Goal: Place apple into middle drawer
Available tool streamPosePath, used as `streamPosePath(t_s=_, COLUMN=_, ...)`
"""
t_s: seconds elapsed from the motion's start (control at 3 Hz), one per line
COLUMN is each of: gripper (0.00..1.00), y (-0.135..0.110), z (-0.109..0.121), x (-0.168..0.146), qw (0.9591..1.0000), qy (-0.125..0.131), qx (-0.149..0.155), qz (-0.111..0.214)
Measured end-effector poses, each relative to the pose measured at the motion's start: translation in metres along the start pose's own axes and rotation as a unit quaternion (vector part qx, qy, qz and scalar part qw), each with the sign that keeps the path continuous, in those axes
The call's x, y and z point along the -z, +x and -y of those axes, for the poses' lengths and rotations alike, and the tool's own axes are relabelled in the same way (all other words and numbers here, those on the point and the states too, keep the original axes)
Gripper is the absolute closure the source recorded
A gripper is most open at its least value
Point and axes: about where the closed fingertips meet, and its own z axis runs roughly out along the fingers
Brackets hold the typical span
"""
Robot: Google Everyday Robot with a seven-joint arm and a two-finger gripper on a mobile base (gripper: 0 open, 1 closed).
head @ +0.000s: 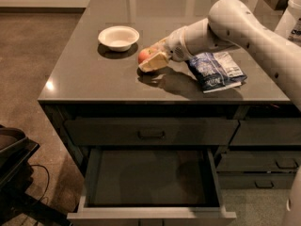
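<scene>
The red apple (143, 55) is on the grey countertop (94, 79), just right of the white bowl. My gripper (151, 57) reaches in from the right on the white arm, and its cream fingers (154, 62) are closed around the apple, low over the counter. Only the apple's left side shows; the rest is hidden by the fingers. The middle drawer (150, 214) is pulled open below the counter's front edge, wide and shallow, with a bare dark bottom.
A white bowl (118, 37) stands left of the apple. A blue and white chip bag (216, 70) lies to the right under my arm. A closed drawer front with a black loop handle (151, 134) sits above the open drawer. Narrower handled drawers (263, 166) are on the right.
</scene>
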Motion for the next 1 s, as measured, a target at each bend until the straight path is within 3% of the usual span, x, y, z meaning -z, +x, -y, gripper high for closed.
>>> streamPosePath(t_s=0.33, gripper=1.0, y=-0.001, z=-0.012, x=0.008, qw=1.0, qy=-0.003, qx=-0.004, qz=-0.002)
streamPosePath(t_s=0.67, gripper=1.0, y=0.0, z=-0.044, x=0.047, qw=0.9996, qy=0.009, qx=-0.017, qz=-0.019)
streamPosePath(t_s=1.0, gripper=1.0, y=-0.001, z=-0.099, x=0.098, qw=0.9981, qy=0.041, qx=-0.036, qz=-0.028)
